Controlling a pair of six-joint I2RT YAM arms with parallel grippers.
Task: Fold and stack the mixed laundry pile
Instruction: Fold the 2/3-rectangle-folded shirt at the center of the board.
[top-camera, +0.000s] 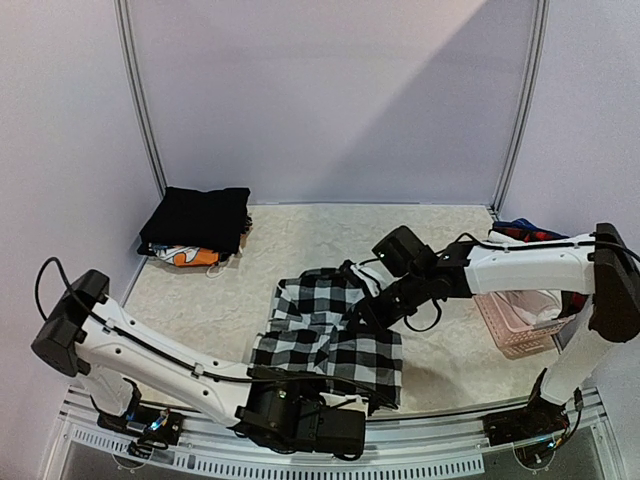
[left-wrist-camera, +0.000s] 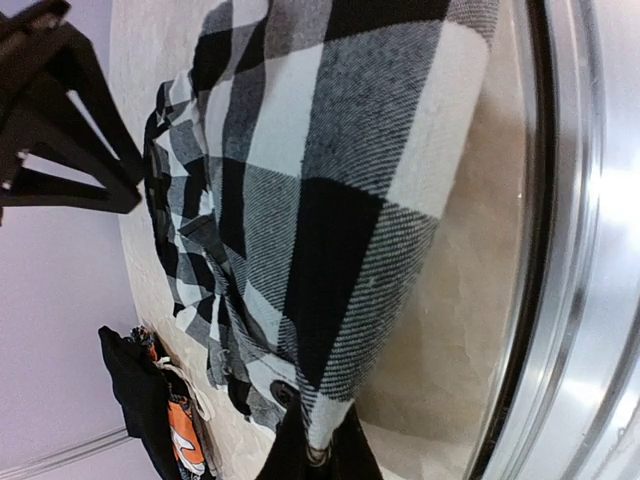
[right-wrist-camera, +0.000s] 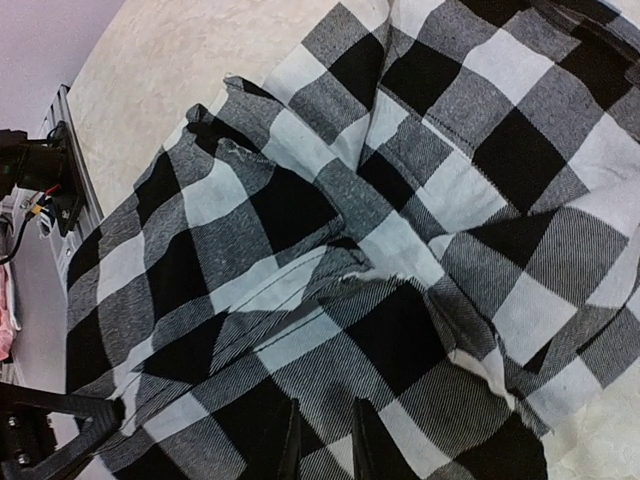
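One checked garment, one black garment, one basket

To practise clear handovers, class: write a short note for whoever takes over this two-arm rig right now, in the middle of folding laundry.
Left gripper: shut on the near edge of the checked shirt.
Right gripper: above the shirt's middle, jaws part open with nothing between them.
Things: the shirt lies rumpled at table centre. A folded black garment sits on an orange printed piece at the far left. A plaid piece is at the pink basket on the right.
Done: far-left stack started.
Left: finish folding the shirt, stack it, then handle the pieces at the basket.
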